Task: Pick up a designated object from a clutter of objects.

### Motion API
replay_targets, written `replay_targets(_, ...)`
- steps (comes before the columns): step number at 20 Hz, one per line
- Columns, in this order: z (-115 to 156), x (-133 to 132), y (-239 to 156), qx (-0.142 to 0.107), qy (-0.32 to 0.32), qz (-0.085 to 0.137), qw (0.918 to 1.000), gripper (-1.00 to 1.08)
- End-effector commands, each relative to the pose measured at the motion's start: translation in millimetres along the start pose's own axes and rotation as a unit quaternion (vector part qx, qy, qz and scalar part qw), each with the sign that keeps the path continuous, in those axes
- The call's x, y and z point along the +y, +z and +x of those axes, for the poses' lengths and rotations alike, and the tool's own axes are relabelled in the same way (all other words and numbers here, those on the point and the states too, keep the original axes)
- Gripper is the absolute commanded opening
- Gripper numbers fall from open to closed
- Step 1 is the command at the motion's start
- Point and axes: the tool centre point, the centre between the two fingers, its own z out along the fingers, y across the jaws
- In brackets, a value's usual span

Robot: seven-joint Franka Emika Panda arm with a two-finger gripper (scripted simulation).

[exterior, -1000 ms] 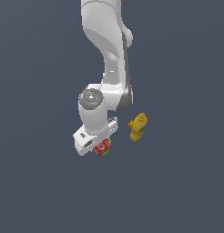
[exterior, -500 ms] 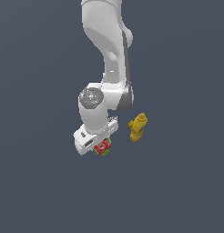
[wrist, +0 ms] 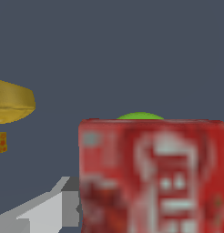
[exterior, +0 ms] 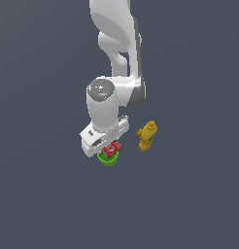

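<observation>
So the Panda arm (exterior: pixel 114 58) comes down from the top of the exterior view and its gripper (exterior: pixel 108 146) sits low over the clutter, right at the red box (exterior: pixel 111 149). The box pokes out just under the white hand, and the green cup (exterior: pixel 109 159) is directly beneath and touching it in that view, with only its rim and part of its side showing. The yellow bottle (exterior: pixel 146 135) lies off toward the exterior view's right, clearly apart from the other two and tilted.

The wrist view has the red box (wrist: pixel 152 175) at its lower right: blurry white label marks on its face, filling the near part of the frame. A sliver of green cup (wrist: pixel 140 116) peeks over its upper edge, and the yellow bottle (wrist: pixel 12 101) is cut off at the frame edge. One grey finger (wrist: pixel 38 214) shows beside the box. The fingers clamp the box.
</observation>
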Motion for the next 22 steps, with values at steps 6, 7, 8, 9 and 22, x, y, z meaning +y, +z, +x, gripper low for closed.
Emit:
replay_targets(6,-12.3,-31.2,-49.8,0.0,0.0,-0.001,1.0,-1.0)
replay_targets(7,-14.2,-36.0,-57.5,0.0,0.0,-0.001,1.0,-1.0)
replay_targets(8,-16.1,-40.8,-65.2,0.0,0.0,-0.001,1.0,-1.0)
replay_targets(9,-17.8,-45.8,-72.8,0.0,0.0,-0.001,1.0,-1.0)
replay_targets(22,-42.1,-110.0,-178.8,0.0,0.0,-0.001,1.0,-1.0)
